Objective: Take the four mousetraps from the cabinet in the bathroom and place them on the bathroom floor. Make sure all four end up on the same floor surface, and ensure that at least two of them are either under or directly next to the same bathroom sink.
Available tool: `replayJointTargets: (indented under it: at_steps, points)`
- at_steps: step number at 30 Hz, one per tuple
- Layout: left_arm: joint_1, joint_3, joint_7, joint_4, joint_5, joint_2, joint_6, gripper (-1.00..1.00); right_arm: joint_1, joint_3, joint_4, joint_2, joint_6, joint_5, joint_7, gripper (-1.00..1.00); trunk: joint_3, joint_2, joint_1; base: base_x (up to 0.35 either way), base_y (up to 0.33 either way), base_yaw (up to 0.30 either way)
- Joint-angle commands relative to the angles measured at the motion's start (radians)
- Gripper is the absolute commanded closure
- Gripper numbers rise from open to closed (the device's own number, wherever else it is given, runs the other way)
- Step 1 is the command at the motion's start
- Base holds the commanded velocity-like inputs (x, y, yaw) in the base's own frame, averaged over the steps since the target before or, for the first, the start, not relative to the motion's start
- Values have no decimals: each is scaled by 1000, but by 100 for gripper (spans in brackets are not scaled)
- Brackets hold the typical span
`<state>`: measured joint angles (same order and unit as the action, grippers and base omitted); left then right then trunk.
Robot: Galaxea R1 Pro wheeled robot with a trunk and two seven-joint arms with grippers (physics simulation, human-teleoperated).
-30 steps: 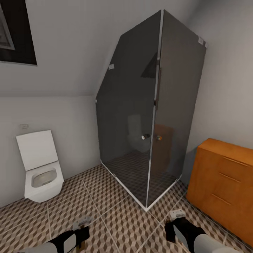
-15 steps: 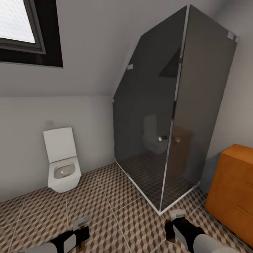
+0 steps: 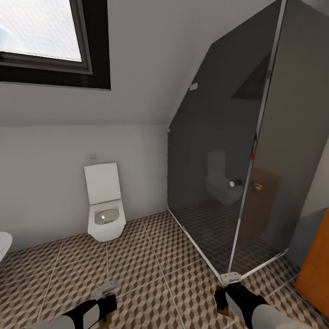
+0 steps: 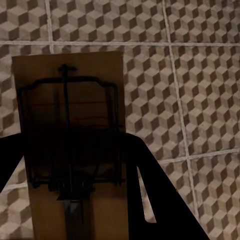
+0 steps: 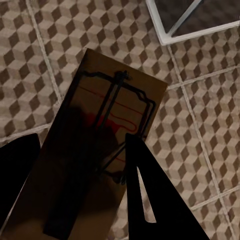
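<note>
Each of my grippers is shut on a mousetrap. In the left wrist view a brown mousetrap [image 4: 70, 145] with a dark wire frame lies flat between the left gripper's [image 4: 75, 200] dark fingers [image 4: 155, 195], above the cube-patterned bathroom floor [image 4: 200, 75]. In the right wrist view a second mousetrap [image 5: 107, 130] with red markings sits tilted in the right gripper [image 5: 82, 190]. In the head view both grippers, left [image 3: 108, 297] and right [image 3: 228, 287], hang low over the floor [image 3: 151, 274]. An orange-brown strip of the cabinet [image 3: 316, 269] shows at the right edge. The bathroom sink is out of view.
A white toilet [image 3: 106, 214] stands against the far wall with its lid up. A dark glass shower enclosure [image 3: 237, 173] fills the right side, its corner post near my right gripper. A window [image 3: 41, 32] sits at the upper left. A white rounded rim [image 3: 2, 244] pokes in at the left edge.
The camera has swung left: toilet and shower slid right in the picture, the cabinet moved almost off the right edge, and the window came in. Both grippers still hold their traps.
</note>
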<state>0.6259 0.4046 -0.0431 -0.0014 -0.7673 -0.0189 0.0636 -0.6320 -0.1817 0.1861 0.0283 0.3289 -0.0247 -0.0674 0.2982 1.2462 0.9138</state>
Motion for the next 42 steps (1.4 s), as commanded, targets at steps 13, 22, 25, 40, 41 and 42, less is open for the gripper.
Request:
replayJointTargets:
  at_steps: [13,22,25,40,41,42]
  points:
    - [1,8,-3,0,-7,2,4,100,0,-7,3,1,7,-3,-3,100,1,1,0,0,0,300]
    - [1,8,-3,0,-7,2,4,100,0,-7,3,1,7,-3,-3,100,1,1,0,0,0,300]
    - [1,8,-3,0,-7,2,4,100,0,-7,3,1,7,-3,-3,100,1,1,0,0,0,300]
    - [1,8,-3,0,-7,2,4,100,0,-7,4,3,6,-4,3,100,1,1,0,0,0,237]
    - [0,8,-3,0,-7,2,4,100,0,-7,4,3,6,-4,1,100,1,1,0,0,0,26]
    - [0,8,-3,0,-7,2,4,100,0,-7,4,3,6,-4,0,100,1,1,0,0,0,17]
